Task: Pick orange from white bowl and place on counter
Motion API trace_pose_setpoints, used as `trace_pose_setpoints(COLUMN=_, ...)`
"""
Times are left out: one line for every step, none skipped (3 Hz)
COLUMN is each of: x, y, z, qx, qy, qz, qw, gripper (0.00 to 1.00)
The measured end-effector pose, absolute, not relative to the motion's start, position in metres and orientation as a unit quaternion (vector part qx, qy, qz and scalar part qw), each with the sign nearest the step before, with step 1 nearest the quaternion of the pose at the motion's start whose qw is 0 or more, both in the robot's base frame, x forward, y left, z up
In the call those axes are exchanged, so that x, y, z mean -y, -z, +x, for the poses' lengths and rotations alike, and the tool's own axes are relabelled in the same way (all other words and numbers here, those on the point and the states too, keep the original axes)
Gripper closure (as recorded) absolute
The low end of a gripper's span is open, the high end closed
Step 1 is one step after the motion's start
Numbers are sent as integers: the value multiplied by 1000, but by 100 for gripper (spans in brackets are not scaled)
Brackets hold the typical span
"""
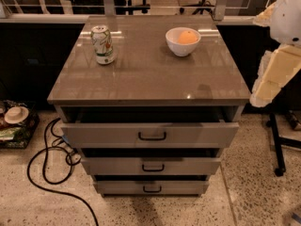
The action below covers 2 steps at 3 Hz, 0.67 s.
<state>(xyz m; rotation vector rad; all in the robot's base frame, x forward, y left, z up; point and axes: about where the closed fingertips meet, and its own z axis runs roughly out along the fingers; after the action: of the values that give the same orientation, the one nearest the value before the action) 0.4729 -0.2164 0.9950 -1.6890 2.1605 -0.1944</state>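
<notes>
Counter (150, 74) bears white bowl (181, 48); pincer (273, 76) at right edge.

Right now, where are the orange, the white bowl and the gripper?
orange (188, 36), camera view, its top showing above the rim.
white bowl (181, 49), camera view, front outer wall.
gripper (273, 79), camera view, pale body at the right edge, beside the counter (150, 74).

Looks down from above and in front of the drawer cabinet (150, 135), facing across its counter (150, 74). Stands moderately near, framing whole cabinet and surrounding floor (254, 192); catches robot arm (277, 74) at right edge, gripper in frame.
</notes>
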Motion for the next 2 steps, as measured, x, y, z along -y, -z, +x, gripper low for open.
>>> trace_pose_setpoints(x=215, y=-995, z=516, qx=-771, qy=97, qz=-594, qw=206, gripper=0)
trace_pose_setpoints(x=213, y=-990, z=557, qx=-778, qy=129, qz=-575, qw=218, gripper=0)
